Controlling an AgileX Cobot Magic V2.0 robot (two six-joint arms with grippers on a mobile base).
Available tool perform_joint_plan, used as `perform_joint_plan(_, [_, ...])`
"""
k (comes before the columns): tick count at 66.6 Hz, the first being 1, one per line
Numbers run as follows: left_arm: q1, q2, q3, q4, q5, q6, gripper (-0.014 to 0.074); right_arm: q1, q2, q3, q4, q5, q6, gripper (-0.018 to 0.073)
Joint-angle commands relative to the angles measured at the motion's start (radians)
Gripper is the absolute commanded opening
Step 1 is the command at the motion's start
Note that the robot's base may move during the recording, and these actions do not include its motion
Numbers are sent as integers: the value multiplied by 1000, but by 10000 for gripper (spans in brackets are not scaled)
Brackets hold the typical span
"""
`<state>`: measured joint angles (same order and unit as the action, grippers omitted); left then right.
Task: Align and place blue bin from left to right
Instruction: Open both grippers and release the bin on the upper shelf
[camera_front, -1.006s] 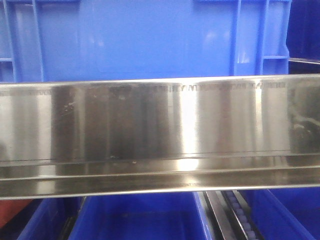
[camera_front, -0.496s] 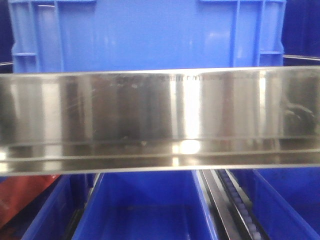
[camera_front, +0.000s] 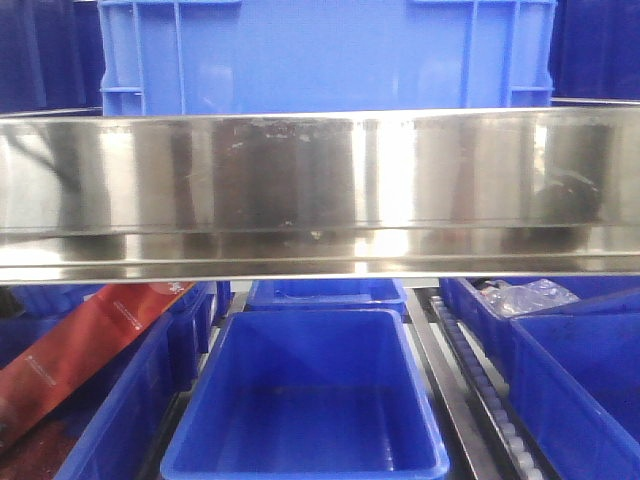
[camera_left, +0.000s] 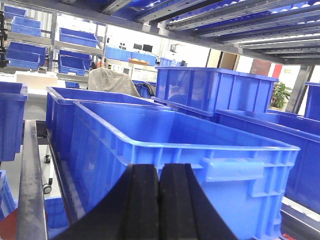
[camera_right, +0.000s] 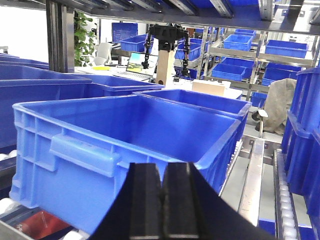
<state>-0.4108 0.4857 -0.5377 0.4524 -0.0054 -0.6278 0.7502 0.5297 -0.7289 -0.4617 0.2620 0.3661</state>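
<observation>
Sitting on the upper shelf behind a steel rail (camera_front: 320, 190), the blue bin (camera_front: 325, 55) was empty. The left gripper (camera_left: 159, 200) and right gripper (camera_right: 162, 205) each hung just before it, fingers pressed together, grasping nothing.

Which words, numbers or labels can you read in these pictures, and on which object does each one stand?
None can be read.
Red flat cardboard package below the steel shelf rail: small white print, too blurred to read.
Large bright-blue plastic crate: no label shows in any view.
</observation>
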Motion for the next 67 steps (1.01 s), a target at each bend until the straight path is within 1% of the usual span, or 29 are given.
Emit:
perform_joint_plan(1, [-4, -6, -2, 5, -19, 1, -111, 1, -6, -1, -12, -23, -3, -81])
perform_joint_plan(44, [-4, -6, -2, 5, -19, 1, -111, 1, -6, -1, -12, -23, -3, -81])
perform_joint_plan(49, [-4, -6, -2, 5, -19, 1, -111, -1, -6, -1, -50, 2, -3, -81])
perform_joint_plan(53, [-4, -6, -2, 5, -19, 1, -111, -1, -6, -1, -50, 23, -3, -81])
perform_joint_plan(67, [-4, -6, -2, 5, -19, 1, -111, -3, -6, 7, -50, 19, -3, -81])
